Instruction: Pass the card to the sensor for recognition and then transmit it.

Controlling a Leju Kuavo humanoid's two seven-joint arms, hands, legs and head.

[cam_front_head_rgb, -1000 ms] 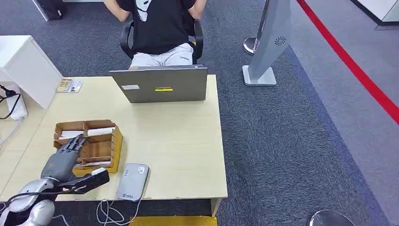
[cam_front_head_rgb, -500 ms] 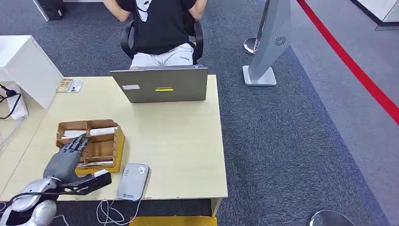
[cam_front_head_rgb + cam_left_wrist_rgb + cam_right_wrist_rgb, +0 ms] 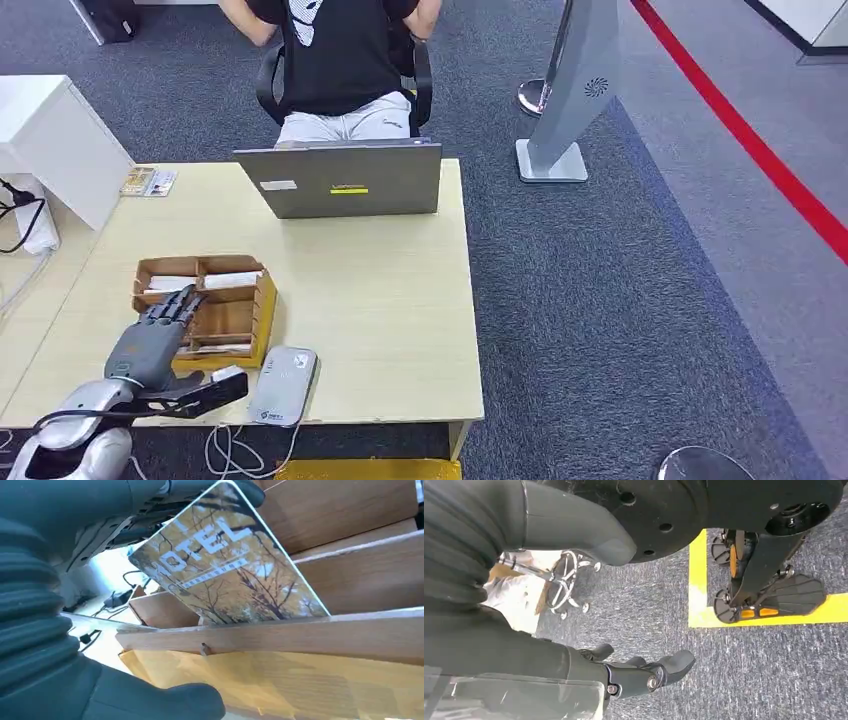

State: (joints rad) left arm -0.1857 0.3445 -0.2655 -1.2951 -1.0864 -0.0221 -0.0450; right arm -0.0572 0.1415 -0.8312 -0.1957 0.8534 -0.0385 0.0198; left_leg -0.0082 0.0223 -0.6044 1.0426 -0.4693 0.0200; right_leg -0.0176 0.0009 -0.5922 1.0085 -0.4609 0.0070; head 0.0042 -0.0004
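Observation:
A wooden card box [image 3: 235, 320] with several slots sits near the front left of the table [image 3: 380, 290]. My left hand [image 3: 150, 345] lies over its near left side, fingers stretched into the slots and thumb out toward the grey card sensor [image 3: 283, 385] at the table's front edge. In the left wrist view a yellow hotel card [image 3: 225, 565] stands tilted in a slot, its lower edge behind a divider [image 3: 300, 637]. Dark fingertips [image 3: 250, 492] touch its upper corner, and the thumb [image 3: 190, 705] is apart, outside the box wall. My right hand [image 3: 644, 672] hangs over the carpet, holding nothing.
A grey laptop [image 3: 340, 180] stands at the table's far edge with a person seated behind it [image 3: 340, 50]. A white cabinet [image 3: 50, 140] and cables [image 3: 20, 210] are to the left. A grey stand [image 3: 575, 90] and a red barrier belt [image 3: 760, 150] are on the right.
The card box has slid to the right on the table, and my left hand has moved right with it, closer to the sensor. The laptop and the person have stayed put.

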